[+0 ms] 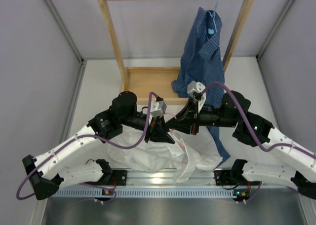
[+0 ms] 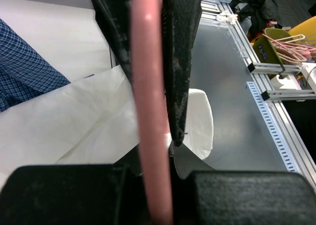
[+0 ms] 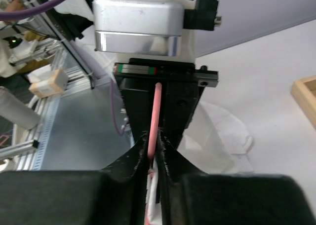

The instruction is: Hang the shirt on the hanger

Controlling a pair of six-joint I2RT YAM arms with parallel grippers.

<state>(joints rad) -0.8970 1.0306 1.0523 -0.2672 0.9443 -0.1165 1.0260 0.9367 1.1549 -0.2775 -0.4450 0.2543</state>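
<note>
We grip thin pink wire hanger (image 2: 150, 111) twice: left gripper (image 1: 163, 133) jaws and right gripper (image 3: 150, 141) jaws both near-shut on wire. Threading step, we judge; next, steer hanger shoulder into plain white cloth shirt (image 1: 148, 156).

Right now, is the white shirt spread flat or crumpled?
Crumpled: the white shirt lies bunched and creased on the table.
</note>
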